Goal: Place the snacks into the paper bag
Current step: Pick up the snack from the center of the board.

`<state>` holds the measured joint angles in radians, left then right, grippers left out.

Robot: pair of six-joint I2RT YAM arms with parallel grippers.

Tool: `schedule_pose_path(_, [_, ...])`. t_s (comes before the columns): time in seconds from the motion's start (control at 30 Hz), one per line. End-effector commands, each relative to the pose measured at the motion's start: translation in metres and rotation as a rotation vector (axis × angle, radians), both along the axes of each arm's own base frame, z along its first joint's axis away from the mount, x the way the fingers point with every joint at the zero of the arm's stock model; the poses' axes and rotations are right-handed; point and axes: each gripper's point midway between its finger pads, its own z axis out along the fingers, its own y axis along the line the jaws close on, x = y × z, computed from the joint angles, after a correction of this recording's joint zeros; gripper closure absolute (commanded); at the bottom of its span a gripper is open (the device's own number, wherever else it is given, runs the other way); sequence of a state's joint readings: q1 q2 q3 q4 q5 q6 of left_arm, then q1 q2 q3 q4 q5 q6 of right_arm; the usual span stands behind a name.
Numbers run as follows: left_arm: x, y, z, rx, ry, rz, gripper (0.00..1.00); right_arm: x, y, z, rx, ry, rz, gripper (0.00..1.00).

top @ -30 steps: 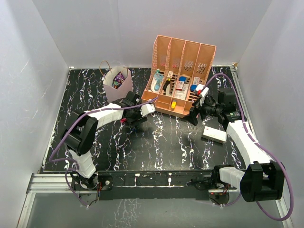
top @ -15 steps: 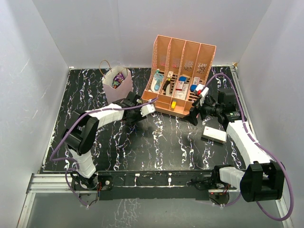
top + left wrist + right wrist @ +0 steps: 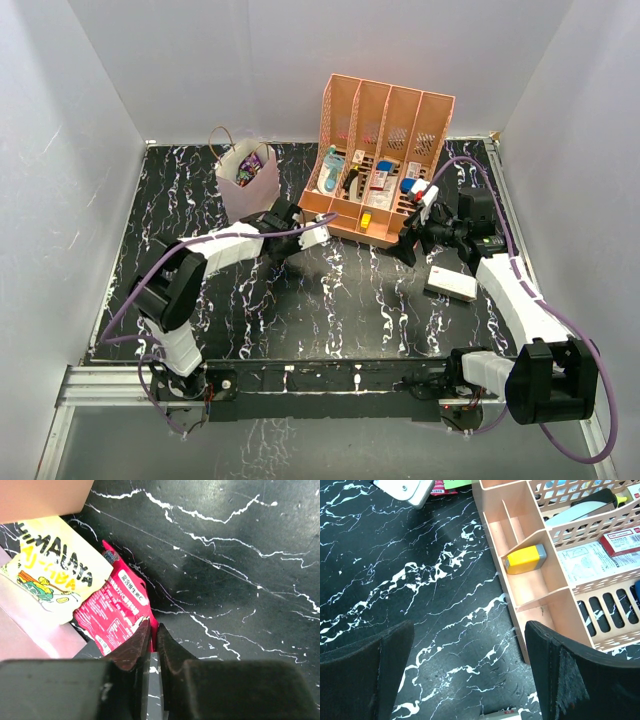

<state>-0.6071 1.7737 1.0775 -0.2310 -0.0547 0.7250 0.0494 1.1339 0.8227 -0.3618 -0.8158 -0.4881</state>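
Observation:
A pink-red snack packet [image 3: 116,611] lies on the black marble table beside a yellow snack packet [image 3: 56,575]. My left gripper [image 3: 152,629] is shut, pinching the pink-red packet's near edge between its dark fingertips. From above, the left gripper [image 3: 278,243] sits low just in front of the pale pink paper bag [image 3: 247,182], which stands upright with purple wrappers [image 3: 250,166] showing inside. The bag's wall [image 3: 20,637] fills the left edge of the left wrist view. My right gripper [image 3: 470,647] [image 3: 408,246] stands wide open over bare table with nothing between its fingers.
The peach slotted rack [image 3: 385,160] holding bottles and cartons stands at the back, its front corner [image 3: 512,592] close to my right gripper; a yellow item [image 3: 525,559] lies in it. A white rectangular box [image 3: 450,283] lies at the right. White walls enclose the table.
My left gripper has closed from part open onto the pink-red packet's edge. The right arm has stayed put.

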Motion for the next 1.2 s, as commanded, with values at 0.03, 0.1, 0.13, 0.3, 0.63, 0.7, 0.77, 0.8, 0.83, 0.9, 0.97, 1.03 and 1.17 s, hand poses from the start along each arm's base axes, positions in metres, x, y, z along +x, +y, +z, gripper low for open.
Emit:
schedule_pose_path(0.03, [-0.009,0.008,0.027,0.041,0.005,0.003,0.99,0.006,0.0,0.011,0.015,-0.054,0.004,0.02])
schedule_pose_path(0.1, [-0.012,0.013,0.033,0.067,0.017,0.012,1.0,0.007,-0.001,0.012,0.015,-0.054,0.003,0.02])
schedule_pose_path(0.13, [-0.014,0.016,0.037,0.08,0.025,0.02,1.0,0.007,-0.001,0.012,0.018,-0.053,0.003,0.02])
schedule_pose_path(0.3, [-0.03,0.026,0.061,0.08,0.053,0.039,1.0,0.006,-0.002,0.014,0.018,-0.06,0.002,0.02])
schedule_pose_path(0.63, [-0.062,0.031,0.101,-0.007,0.099,0.077,1.0,0.006,-0.001,0.017,0.022,-0.064,0.01,0.02])
schedule_pose_path(0.7, [-0.064,0.032,0.113,-0.031,0.076,0.086,1.0,0.006,-0.001,0.016,0.021,-0.063,0.008,0.02])
schedule_pose_path(0.77, [-0.066,0.032,0.129,-0.064,0.041,0.09,1.0,0.006,-0.001,0.016,0.019,-0.062,0.005,0.02])
schedule_pose_path(0.8, [-0.066,0.032,0.138,-0.081,0.024,0.094,1.0,0.006,-0.001,0.016,0.019,-0.062,0.006,0.02])
schedule_pose_path(0.83, [-0.066,0.032,0.146,-0.097,0.009,0.099,1.0,0.006,-0.001,0.016,0.019,-0.063,0.006,0.02])
schedule_pose_path(0.9, [-0.064,0.029,0.161,-0.127,-0.008,0.107,1.0,0.006,-0.002,0.017,0.018,-0.066,0.003,0.02])
schedule_pose_path(0.97, [-0.067,0.027,0.183,-0.176,-0.034,0.112,1.0,0.006,-0.002,0.018,0.017,-0.069,0.002,0.02])
schedule_pose_path(1.03, [-0.069,0.025,0.199,-0.21,-0.039,0.117,1.0,0.006,-0.002,0.018,0.017,-0.069,0.0,0.02])
schedule_pose_path(1.17, [-0.068,0.021,0.234,-0.296,-0.065,0.141,1.0,0.006,-0.003,0.019,0.015,-0.074,-0.003,0.02])
